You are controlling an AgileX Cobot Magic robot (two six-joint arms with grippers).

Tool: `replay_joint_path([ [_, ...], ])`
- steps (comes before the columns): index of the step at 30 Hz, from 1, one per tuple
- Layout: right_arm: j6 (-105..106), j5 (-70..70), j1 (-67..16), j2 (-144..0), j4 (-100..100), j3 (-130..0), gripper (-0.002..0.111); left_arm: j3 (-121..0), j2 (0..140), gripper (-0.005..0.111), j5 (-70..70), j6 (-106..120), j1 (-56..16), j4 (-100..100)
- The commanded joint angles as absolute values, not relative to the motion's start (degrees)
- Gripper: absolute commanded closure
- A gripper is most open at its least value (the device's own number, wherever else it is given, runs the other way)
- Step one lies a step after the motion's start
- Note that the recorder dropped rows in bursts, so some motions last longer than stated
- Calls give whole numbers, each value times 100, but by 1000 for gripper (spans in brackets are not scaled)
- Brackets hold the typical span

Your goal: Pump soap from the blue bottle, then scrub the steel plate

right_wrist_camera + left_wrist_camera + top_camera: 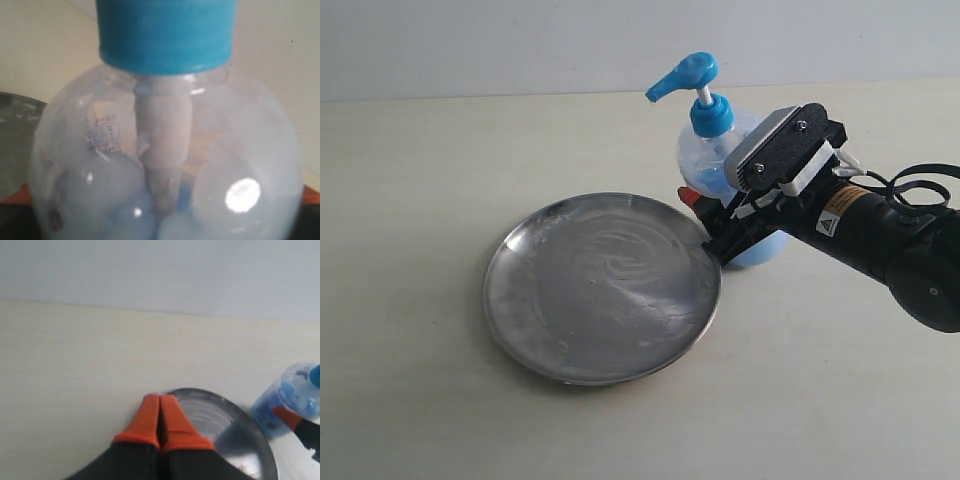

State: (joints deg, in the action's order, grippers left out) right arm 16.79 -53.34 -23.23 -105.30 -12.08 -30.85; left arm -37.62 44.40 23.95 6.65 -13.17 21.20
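Plainly, the right gripper [162,196] clasps the blue bottle [708,152] — a finger each side — the left gripper [160,407] pressed together.

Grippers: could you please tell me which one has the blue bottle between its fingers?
The right gripper: it straddles the blue bottle, while the left gripper is shut, empty, high above the table.

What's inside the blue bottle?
Through the blue bottle wall: a white dip tube under the collar and pale blue soap pooled low. Its lower body is partly covered by the right end effector, so the fill level is unclear.
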Motion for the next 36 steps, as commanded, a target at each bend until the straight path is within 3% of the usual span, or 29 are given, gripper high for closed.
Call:
replay_joint_path([
  [1,1745,-5492,-2335,-10491,-1242,-3130,108,-3800,4911,107,2564,2095,-1328,3296],
  [20,1745,-5492,-2335,-10491,-1242,-3130,108,-4144,5912,107,2971,3189,-1392,4071],
  [36,1745,-5492,-2335,-10491,-1242,-3130,108,-5392,6915,107,3133,3294,-2600,4305],
])
